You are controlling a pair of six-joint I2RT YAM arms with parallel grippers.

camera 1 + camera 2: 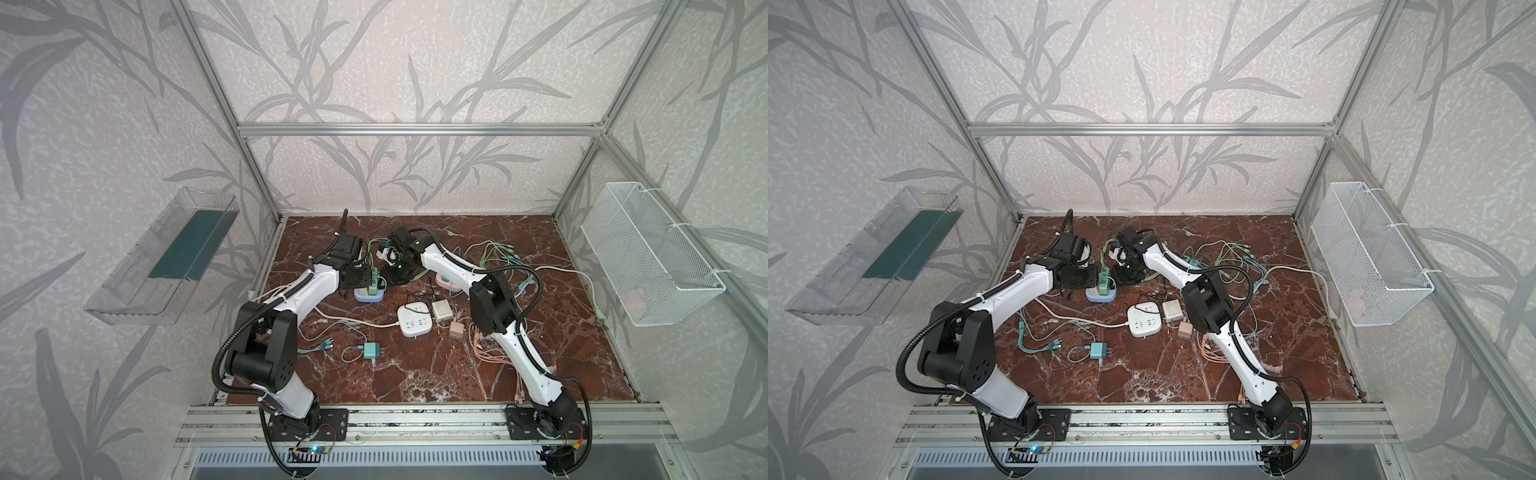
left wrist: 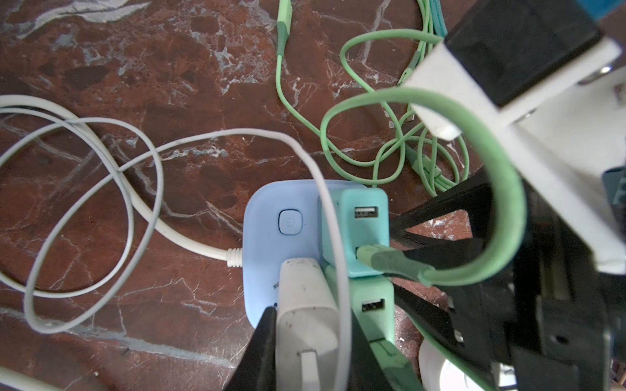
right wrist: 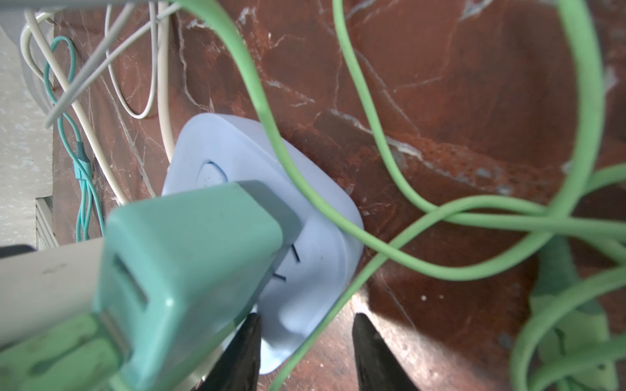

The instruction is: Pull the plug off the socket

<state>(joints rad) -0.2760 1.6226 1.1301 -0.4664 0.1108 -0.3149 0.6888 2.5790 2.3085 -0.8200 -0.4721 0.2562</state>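
Note:
A pale blue socket [image 1: 368,296] [image 1: 1100,296] lies at the back left of the marble table. It carries a white plug [image 2: 306,304], a teal plug [image 2: 355,216] and a green plug [image 2: 372,304]. My left gripper [image 2: 310,315] is shut on the white plug, one black finger on each side. My right gripper [image 3: 306,318] comes down from the other side with its jaws apart. A corner of the blue socket [image 3: 305,270] and a green cable [image 3: 338,298] lie between them. One finger touches the socket's edge and the other stands over bare table. In both top views the two grippers meet over the socket.
A white power strip [image 1: 413,320], a white adapter [image 1: 441,309], a pink adapter [image 1: 457,330] and a teal adapter [image 1: 371,351] lie mid-table. Green cables [image 1: 494,257] tangle behind the right arm. A wire basket [image 1: 648,253] hangs on the right wall, a clear tray [image 1: 162,257] on the left.

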